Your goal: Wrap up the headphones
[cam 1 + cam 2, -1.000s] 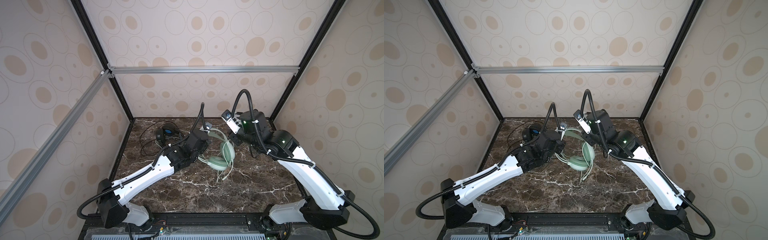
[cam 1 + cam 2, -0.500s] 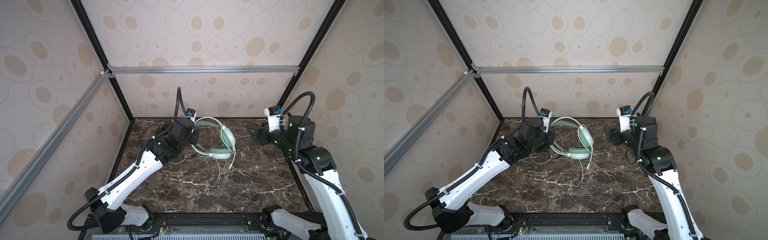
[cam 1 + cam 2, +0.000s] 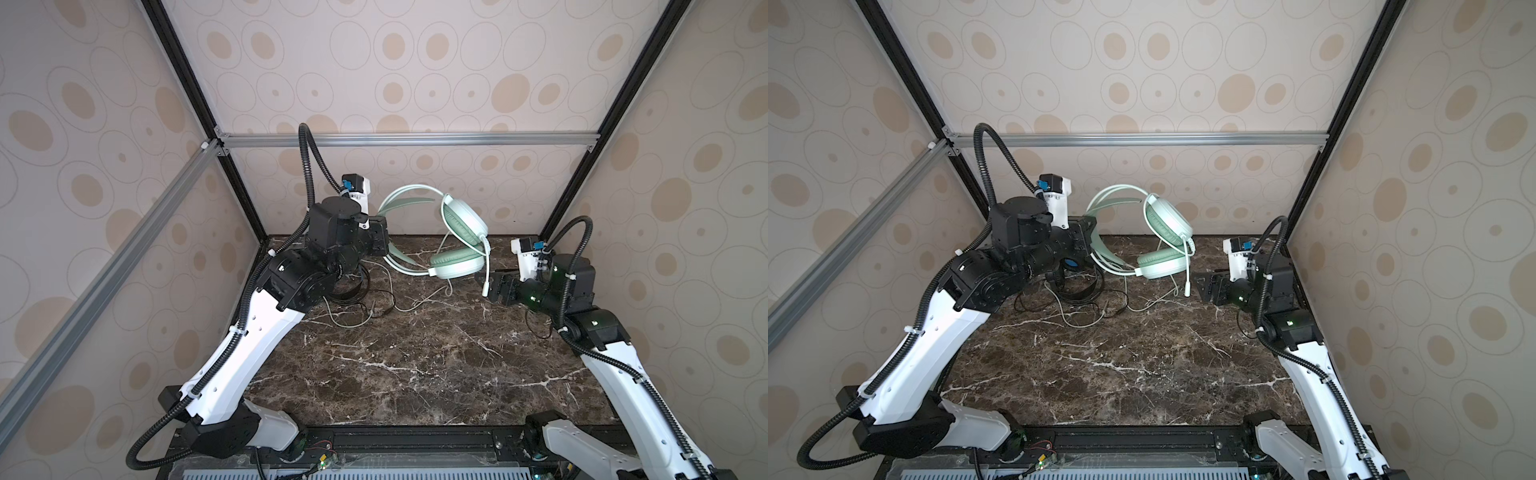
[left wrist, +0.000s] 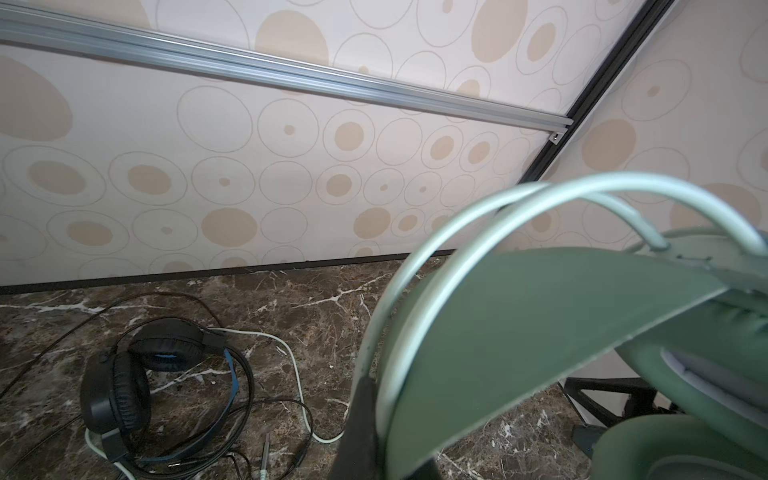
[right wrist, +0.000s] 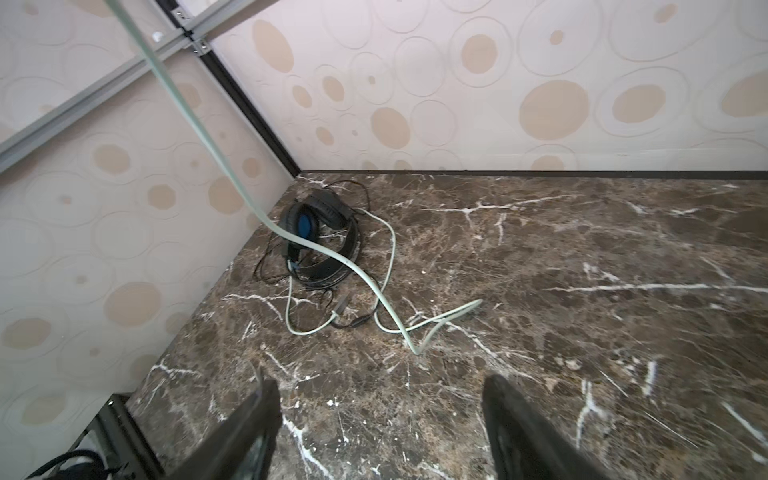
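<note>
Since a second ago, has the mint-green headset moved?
Yes, upward. The mint-green headset lay on the marble table; its headband now stands above the table's back edge.

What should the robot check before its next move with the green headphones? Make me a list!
1. Left gripper shut on the mint-green headset by its headband: ok.
2. Headset lifted off the table: ok, it looks clear.
3. Right gripper open and empty: ok.
4. Pale cord clear of the black headset: not ok, it runs under it.
5. Cord wound up: not ok, it trails loose on the table.
6. The two cords knotted together: cannot tell.
</note>
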Action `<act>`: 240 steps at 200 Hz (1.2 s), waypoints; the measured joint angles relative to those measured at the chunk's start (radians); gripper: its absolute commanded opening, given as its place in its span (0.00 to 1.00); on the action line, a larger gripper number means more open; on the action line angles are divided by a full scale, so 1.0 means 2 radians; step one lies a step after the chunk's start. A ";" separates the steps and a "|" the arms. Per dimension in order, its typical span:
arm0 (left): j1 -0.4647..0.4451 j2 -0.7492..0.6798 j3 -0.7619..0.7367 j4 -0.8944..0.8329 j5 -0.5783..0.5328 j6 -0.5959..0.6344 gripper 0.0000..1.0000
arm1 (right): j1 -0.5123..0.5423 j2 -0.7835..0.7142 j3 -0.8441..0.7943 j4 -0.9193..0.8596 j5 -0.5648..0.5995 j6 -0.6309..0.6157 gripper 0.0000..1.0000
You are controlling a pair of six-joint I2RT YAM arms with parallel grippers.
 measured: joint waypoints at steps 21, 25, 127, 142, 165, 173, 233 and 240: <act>0.000 0.015 0.019 -0.010 0.010 -0.001 0.00 | 0.001 0.003 -0.005 0.024 -0.036 0.000 1.00; 0.000 0.019 0.024 -0.012 0.011 -0.001 0.00 | 0.002 0.004 -0.005 0.028 -0.042 -0.003 1.00; 0.005 0.061 0.127 -0.030 0.073 -0.006 0.00 | 0.031 0.053 -0.035 0.105 -0.070 -0.034 1.00; 0.007 0.061 0.127 -0.030 0.084 -0.011 0.00 | 0.031 0.070 -0.040 0.122 -0.067 -0.030 1.00; 0.012 0.061 0.127 -0.029 0.098 -0.016 0.00 | 0.031 0.098 -0.040 0.145 -0.068 -0.023 1.00; 0.013 0.061 0.127 -0.028 0.101 -0.018 0.00 | 0.031 0.105 -0.040 0.152 -0.069 -0.021 1.00; 0.015 0.060 0.125 -0.017 0.117 -0.026 0.00 | 0.031 0.155 -0.034 0.197 -0.081 0.004 0.92; 0.015 0.060 0.125 -0.016 0.119 -0.027 0.00 | 0.031 0.162 -0.033 0.203 -0.084 0.008 0.92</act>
